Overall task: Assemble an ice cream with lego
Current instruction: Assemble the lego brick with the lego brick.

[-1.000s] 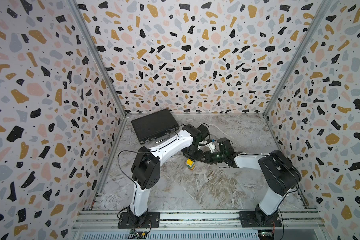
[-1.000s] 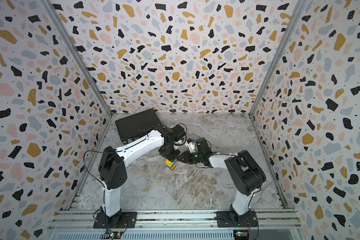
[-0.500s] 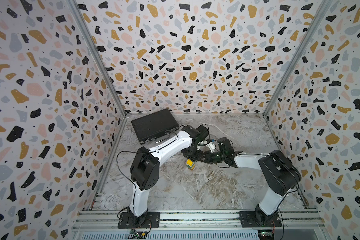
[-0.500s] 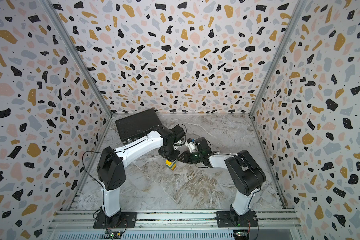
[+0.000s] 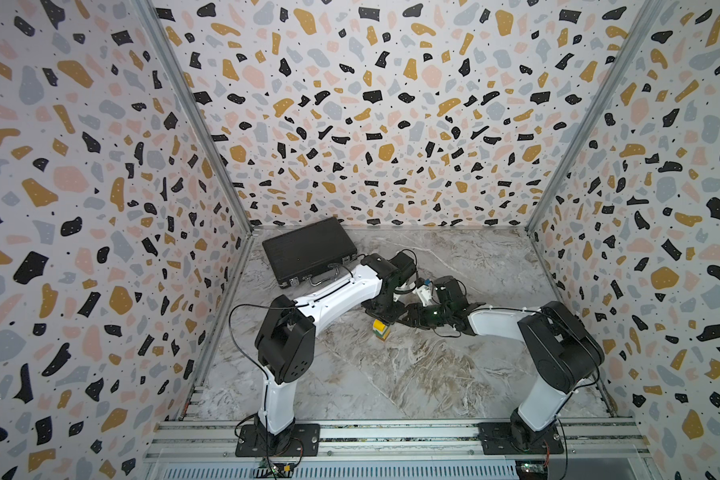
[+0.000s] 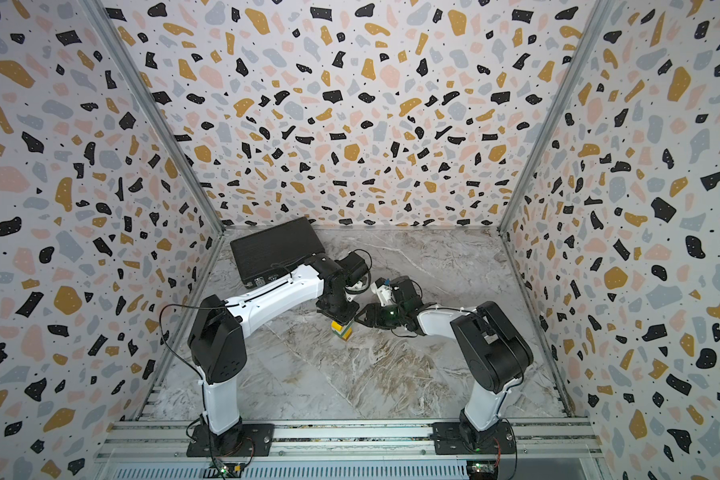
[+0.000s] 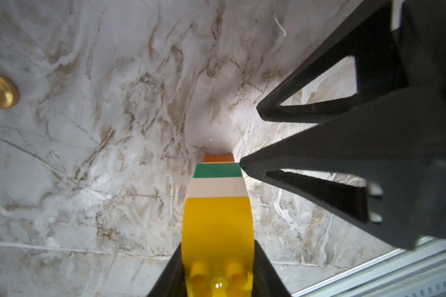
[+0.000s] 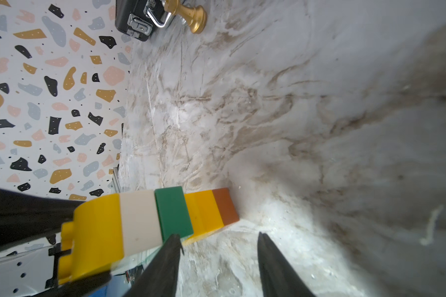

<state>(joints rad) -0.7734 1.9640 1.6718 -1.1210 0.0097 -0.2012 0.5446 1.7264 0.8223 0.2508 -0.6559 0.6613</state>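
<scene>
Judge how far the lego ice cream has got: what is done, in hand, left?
Done: the ice cream stands joined on the table, orange-brown at the bottom, then yellow, green, white and a rounded yellow top. In hand: the left fingers flank that top; the right fingers are open, one tip beside the green brick. Left: probably only letting go; no loose brick shows.

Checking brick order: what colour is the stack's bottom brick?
Orange-brown bottom brick; right wrist view shows best.

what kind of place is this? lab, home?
Likely an enclosed robot test cell: terrazzo-print wall panels on three sides, left arm and right arm bolted to an aluminium rail, marble-look tabletop.
</scene>
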